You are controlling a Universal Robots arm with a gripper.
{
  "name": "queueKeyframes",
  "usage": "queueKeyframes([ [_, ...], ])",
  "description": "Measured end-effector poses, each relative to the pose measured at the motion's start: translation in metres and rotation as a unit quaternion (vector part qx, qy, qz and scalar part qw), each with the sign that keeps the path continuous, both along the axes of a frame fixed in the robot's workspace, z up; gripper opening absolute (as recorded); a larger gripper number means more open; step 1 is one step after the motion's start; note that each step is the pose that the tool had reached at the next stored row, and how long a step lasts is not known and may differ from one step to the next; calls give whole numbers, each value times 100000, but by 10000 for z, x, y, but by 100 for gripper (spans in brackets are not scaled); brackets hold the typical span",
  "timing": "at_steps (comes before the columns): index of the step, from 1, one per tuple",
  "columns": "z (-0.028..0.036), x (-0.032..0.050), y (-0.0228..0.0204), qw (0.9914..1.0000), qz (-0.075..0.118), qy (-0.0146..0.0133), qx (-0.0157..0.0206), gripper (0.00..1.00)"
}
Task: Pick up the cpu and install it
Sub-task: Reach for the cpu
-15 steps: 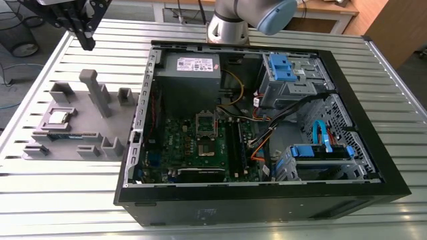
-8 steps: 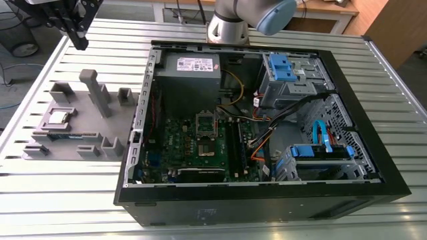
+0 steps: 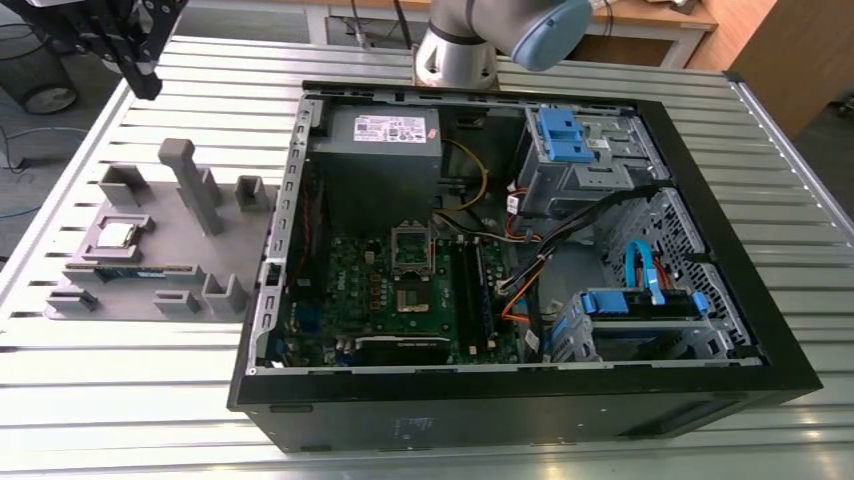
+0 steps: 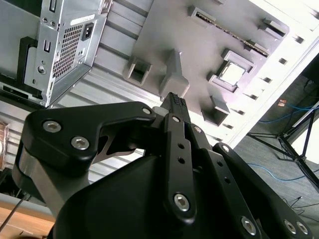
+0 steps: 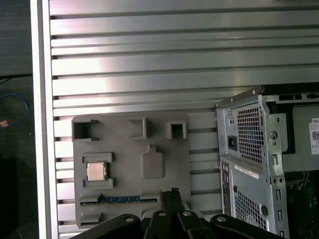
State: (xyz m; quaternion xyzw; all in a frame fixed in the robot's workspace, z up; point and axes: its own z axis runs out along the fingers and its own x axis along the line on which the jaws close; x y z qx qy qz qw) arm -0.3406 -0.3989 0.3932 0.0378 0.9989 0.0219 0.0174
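The cpu [image 3: 118, 235], a small silver square chip, lies in a recess of the grey fixture tray [image 3: 200, 255] at the exterior view's left, beside the open computer case [image 3: 534, 400]. Both wrist views show the cpu [image 5: 95, 171] [image 4: 232, 74] from above in its pocket. My black gripper [image 3: 144, 88] hangs high over the table beyond the tray's far end, well apart from the chip. Its fingers [image 4: 174, 102] meet at the tips, shut with nothing between them. The gripper [image 5: 172, 191] points down near the tray's edge. The dark socket [image 3: 411, 297] sits on the green motherboard [image 3: 347, 290] with its frame raised.
A long blue memory stick [image 5: 119, 199] lies in a slot of the tray near the cpu. Grey posts [image 3: 194, 185] rise from the tray. The case holds a power supply [image 3: 387, 135], blue drive bays [image 3: 567, 135] and loose cables [image 3: 534, 270]. The arm's base [image 3: 461, 50] stands behind the case.
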Motion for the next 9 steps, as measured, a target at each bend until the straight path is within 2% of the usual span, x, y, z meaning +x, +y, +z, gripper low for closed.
queueKeyframes([
  [9, 0, -79, 0, 100000, 2, -9, 4, 11],
])
